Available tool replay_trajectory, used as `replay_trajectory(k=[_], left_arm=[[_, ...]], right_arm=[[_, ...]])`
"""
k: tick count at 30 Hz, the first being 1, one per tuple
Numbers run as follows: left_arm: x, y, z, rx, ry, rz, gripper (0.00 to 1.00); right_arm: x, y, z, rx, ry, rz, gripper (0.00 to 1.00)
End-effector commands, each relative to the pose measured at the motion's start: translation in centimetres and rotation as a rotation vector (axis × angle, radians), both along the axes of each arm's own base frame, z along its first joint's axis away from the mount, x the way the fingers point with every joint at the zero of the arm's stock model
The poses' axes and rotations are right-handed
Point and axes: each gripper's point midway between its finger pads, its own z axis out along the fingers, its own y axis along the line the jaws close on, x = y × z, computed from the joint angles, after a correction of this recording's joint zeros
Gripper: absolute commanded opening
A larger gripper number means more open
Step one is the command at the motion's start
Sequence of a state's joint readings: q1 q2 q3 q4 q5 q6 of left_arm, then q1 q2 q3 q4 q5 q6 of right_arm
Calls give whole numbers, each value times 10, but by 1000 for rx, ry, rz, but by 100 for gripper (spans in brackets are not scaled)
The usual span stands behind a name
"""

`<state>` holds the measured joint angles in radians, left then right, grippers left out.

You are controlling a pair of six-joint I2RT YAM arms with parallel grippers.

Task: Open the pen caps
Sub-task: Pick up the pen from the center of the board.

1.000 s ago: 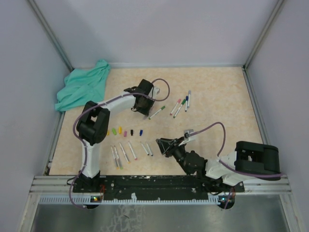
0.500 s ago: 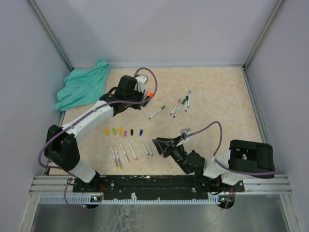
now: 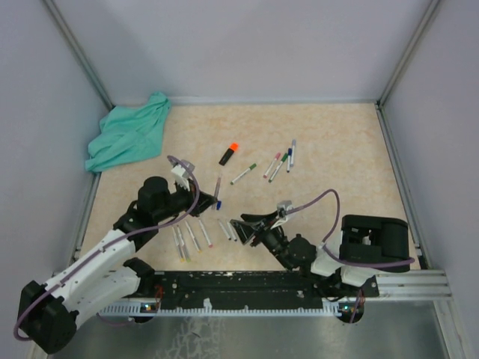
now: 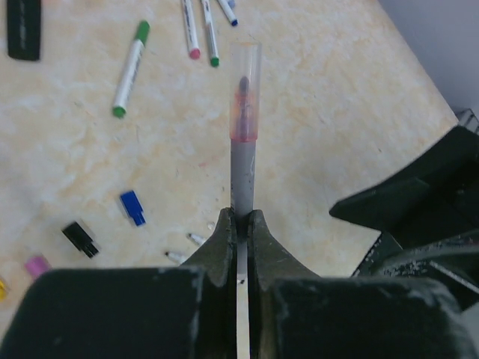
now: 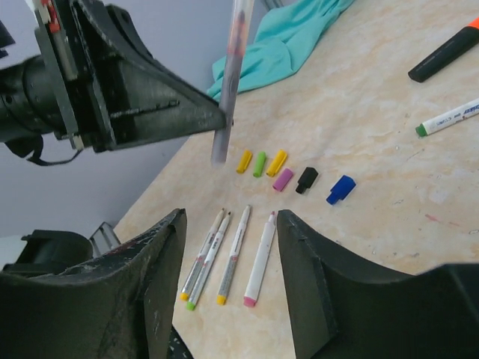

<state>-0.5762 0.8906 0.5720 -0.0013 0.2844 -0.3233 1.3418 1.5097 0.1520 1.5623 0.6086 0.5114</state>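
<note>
The left jaws are clamped on one grey pen (image 4: 241, 172), its clear cap (image 4: 245, 75) on and pointing away from the arm. The right jaws stand apart with nothing between them. Six loose pen caps (image 5: 283, 179) lie in a row mid-bench: two yellow, one green, one pink, one black, one blue. Six uncapped pens (image 5: 234, 254) lie closer to the near edge. Five capped pens (image 3: 243, 173) and one orange highlighter (image 3: 229, 153) lie farther back. One teal cloth (image 3: 127, 134) sits in the far left corner.
</note>
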Motion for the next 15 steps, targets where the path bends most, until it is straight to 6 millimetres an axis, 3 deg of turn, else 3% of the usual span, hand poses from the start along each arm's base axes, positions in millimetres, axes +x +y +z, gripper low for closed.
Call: replay_trajectory(k=[1, 5, 11, 15], left_arm=[[-28, -7, 15, -171, -31, -80, 0], [-40, -8, 15, -213, -52, -118, 0], [-39, -8, 8, -195, -37, -122, 0], [-41, -7, 6, -190, -41, -124, 0]], right_arm=[[2, -6, 43, 202, -13, -8, 54], [11, -1, 51, 245, -16, 49, 55], [20, 27, 96, 331, -106, 157, 55], [20, 53, 96, 325, -118, 235, 55]])
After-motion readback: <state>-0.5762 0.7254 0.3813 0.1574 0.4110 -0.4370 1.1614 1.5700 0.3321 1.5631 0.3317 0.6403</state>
